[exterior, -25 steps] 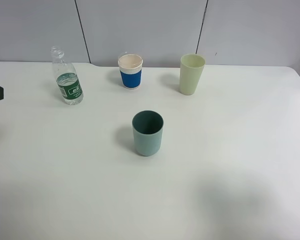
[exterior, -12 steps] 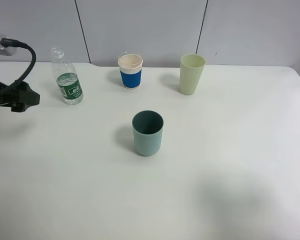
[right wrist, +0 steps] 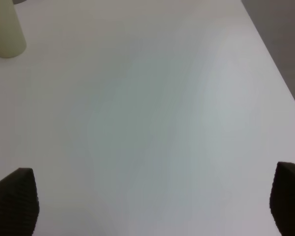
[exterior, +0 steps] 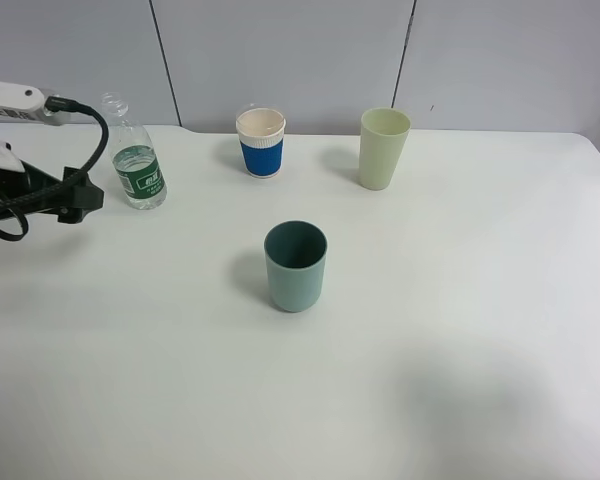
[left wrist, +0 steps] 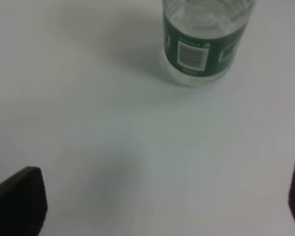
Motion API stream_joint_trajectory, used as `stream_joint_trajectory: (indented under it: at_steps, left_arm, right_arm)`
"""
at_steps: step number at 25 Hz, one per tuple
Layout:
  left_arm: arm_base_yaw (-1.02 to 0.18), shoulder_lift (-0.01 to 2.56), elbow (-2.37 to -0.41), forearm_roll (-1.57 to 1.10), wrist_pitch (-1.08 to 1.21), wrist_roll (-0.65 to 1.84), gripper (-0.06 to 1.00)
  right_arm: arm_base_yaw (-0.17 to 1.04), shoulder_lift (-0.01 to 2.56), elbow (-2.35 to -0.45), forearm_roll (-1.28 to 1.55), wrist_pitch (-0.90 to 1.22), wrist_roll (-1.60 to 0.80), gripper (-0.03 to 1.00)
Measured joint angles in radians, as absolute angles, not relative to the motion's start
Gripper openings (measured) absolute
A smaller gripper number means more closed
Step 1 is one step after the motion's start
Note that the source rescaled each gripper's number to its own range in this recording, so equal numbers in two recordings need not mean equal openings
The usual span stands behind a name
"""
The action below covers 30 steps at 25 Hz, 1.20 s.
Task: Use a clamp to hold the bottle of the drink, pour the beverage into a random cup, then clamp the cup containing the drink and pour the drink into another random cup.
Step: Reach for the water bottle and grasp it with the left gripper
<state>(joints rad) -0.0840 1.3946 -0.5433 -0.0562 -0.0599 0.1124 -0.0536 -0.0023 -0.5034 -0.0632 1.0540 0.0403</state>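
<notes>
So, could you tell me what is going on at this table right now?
The left gripper, jaws open, is close to the uncapped bottle at the back left of the table, pointed at it but not touching. The bottle stands upright with clear liquid inside. The teal cup stands mid-table, with the white cup with a blue sleeve and the pale green cup behind it. The right gripper is open and holds nothing.
</notes>
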Motion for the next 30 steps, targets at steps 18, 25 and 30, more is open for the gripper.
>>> stream_joint_trajectory:
  at_steps: [18, 25, 30]
  left_arm:
    - [-0.084, 1.716, -0.544, 0.138, -0.577, -0.019, 1.0]
    - [-0.084, 1.827, -0.544, 0.139, -0.731, -0.023, 1.0]
    - [-0.082, 1.902, -0.545, 0.14, -0.884, -0.023, 1.0]
  right_arm:
    - [-0.054, -0.002, -0.503, -0.063, 1.054, 0.04, 1.0]
    - [-0.054, -0.002, -0.503, -0.063, 1.054, 0.04, 1.0]
    - [-0.054, -0.002, -0.503, -0.063, 1.054, 0.04, 1.0]
